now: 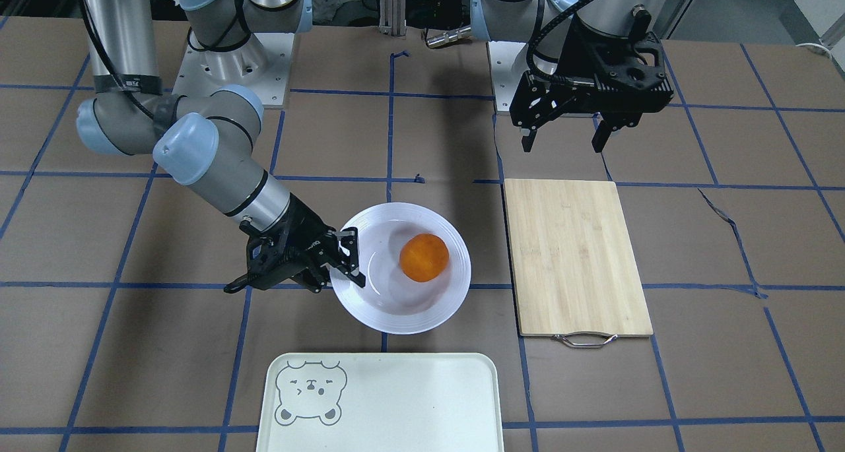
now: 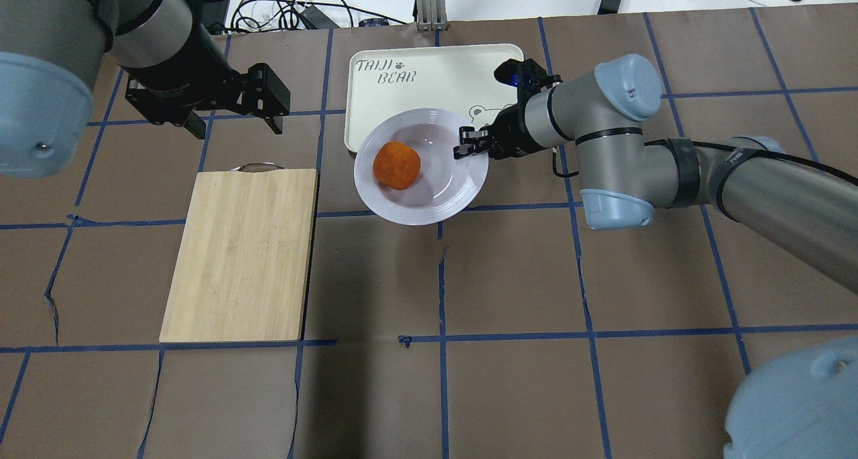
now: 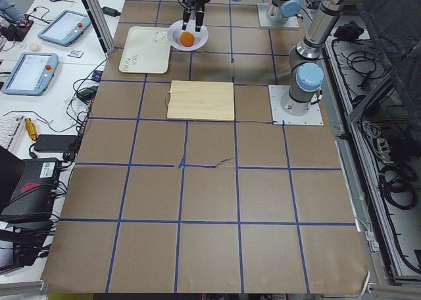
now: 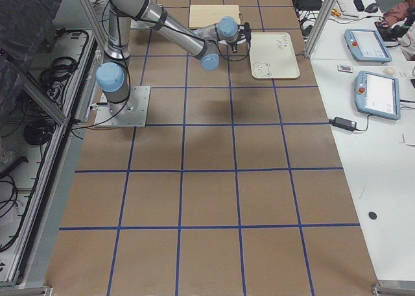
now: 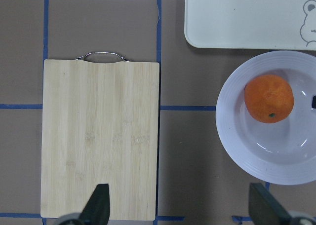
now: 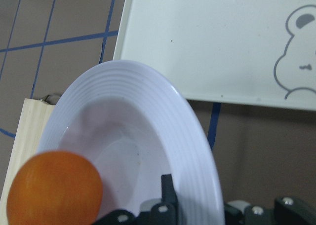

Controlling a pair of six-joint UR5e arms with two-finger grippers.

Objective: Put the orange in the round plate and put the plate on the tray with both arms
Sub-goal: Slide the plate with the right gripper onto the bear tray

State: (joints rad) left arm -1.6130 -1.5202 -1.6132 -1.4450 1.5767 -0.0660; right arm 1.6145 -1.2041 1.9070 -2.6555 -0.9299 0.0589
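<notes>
Since orange [image 1: 424,257] already sits in sunken centre of round plate [image 1: 396,313], first step looks done. Right gripper [image 1: 346,257]: jaws narrow, pinching plate rim. Plate near table middle, seemingly raised a little, just short of tray [image 1: 409,399], not on it. Tray lies at table's operator-side edge. Left gripper [image 1: 566,138]: jaws wide, empty, hovering over plate-side edge of cutting board [image 1: 574,254]. Left to do, by judgement: carry plate onto tray, release.
</notes>
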